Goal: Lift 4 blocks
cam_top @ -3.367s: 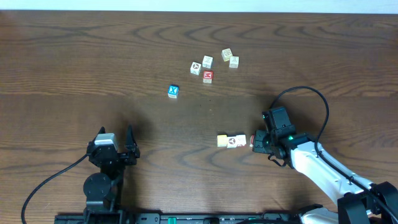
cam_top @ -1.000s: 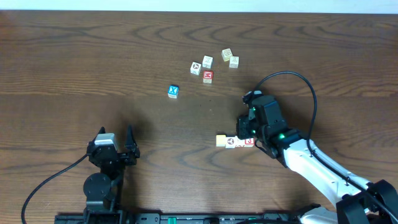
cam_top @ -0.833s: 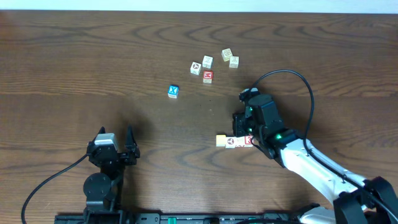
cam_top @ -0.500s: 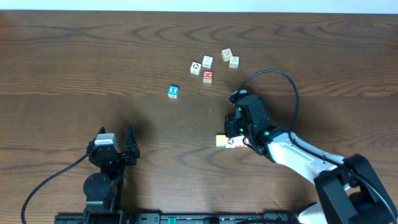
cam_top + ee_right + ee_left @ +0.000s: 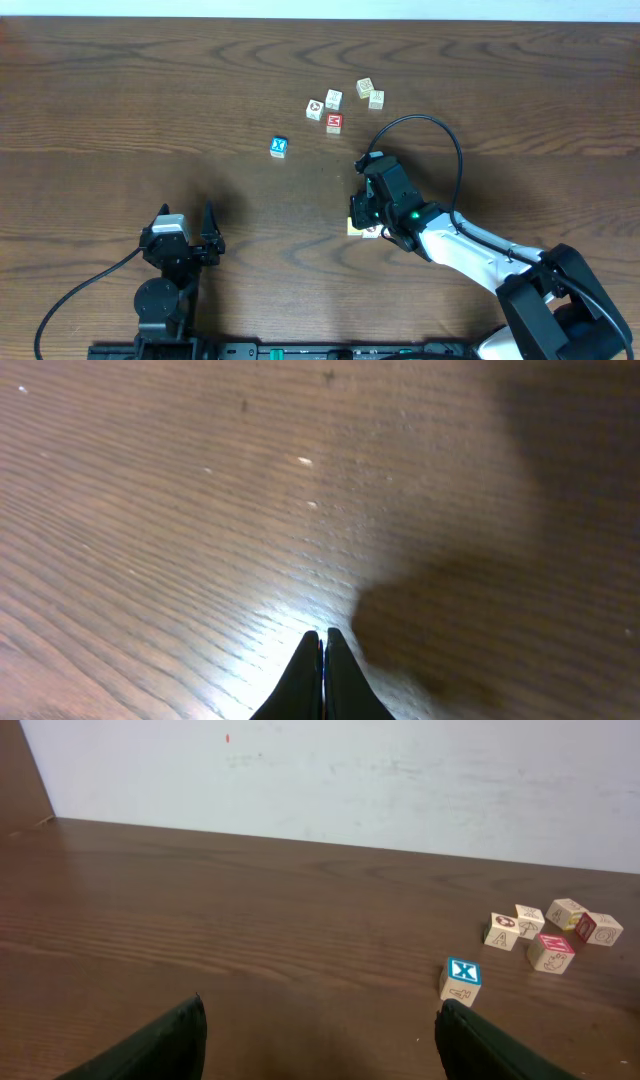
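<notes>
On the left side of the desk (image 5: pixel 120 100), the left pincer (image 5: pixel 187 214) was raised above the wood with its two fingers spread wide and nothing between them. It was well apart from the blocks that mattered. Its own camera looked over bare wood toward a blue cube (image 5: pixel 279 147) with a white X. Past that was a little bunch of loose cubes (image 5: pixel 340 105) near the far edge. Those were not the ones to lift.

The row of blocks (image 5: pixel 368 232) to lift lay nearer the middle, and it ran side to side across the desk. I could only see its left end, a yellow block (image 5: pixel 354 228), and a sliver of white and red beside it. The rest was hidden under the right arm.

The right pincer (image 5: pixel 360 210) was close by, over the left end of that row and a little to its far side. Its fingers were pressed tight together and held nothing. Its own camera showed only the closed tips and bare wood, with no block at all.

I thought the right arm was the one for the job, since the row lay just beside it, a bit toward the robot. To take all four at once, I guessed the pincer would have to spread and squeeze along the row from end to end, not across it. A crooked squeeze could make the row buckle and spill.
</notes>
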You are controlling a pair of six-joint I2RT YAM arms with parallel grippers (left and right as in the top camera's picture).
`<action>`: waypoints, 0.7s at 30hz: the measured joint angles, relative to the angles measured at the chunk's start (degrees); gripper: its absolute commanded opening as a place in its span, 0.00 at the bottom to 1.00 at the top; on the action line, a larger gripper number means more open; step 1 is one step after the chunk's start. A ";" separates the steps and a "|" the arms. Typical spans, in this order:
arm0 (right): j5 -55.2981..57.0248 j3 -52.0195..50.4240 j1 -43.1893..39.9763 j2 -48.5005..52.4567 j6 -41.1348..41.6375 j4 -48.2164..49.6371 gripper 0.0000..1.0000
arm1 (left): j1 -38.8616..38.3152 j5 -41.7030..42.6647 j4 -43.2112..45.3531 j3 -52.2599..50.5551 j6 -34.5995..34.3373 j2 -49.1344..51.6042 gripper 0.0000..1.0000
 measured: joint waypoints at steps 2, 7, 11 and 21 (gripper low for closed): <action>0.11 0.00 0.04 0.02 0.09 -0.55 0.01 | 0.00 0.00 0.00 0.00 0.00 0.00 0.74; 0.28 0.00 0.48 0.02 0.46 -1.84 0.01 | 0.00 0.00 0.00 0.00 0.00 0.00 0.74; 0.33 0.02 0.48 0.02 0.87 -3.04 0.01 | 0.00 0.00 0.00 0.00 0.00 0.00 0.74; 0.33 0.02 0.48 0.02 0.92 -3.91 0.01 | 0.00 0.00 0.00 0.00 0.00 0.00 0.73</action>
